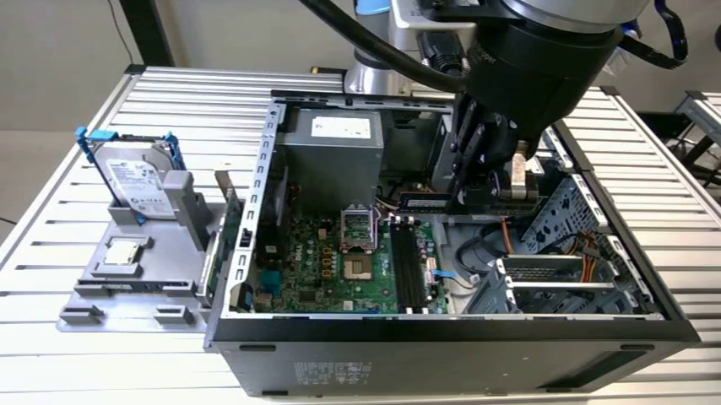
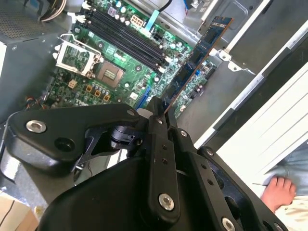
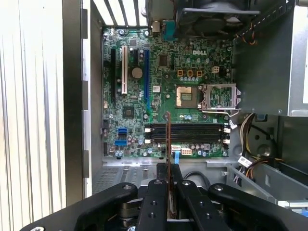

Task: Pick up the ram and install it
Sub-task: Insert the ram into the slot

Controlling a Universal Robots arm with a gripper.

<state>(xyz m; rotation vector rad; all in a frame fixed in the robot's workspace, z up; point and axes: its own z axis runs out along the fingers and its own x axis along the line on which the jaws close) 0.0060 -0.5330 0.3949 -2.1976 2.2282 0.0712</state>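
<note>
Fig.: Gripper w/ fingers clamped tight on one end of the ram. The stick juts out from the fingertips and shows as a thin edge-on line in the first wrist view. Ram hangs inside the open PC case, above the motherboard and apart from the black mem. slots; not seated. Exterior view: ram is near the power supply. Hard drive stands in a grey tray outside the case, at the exterior view's left.
</note>
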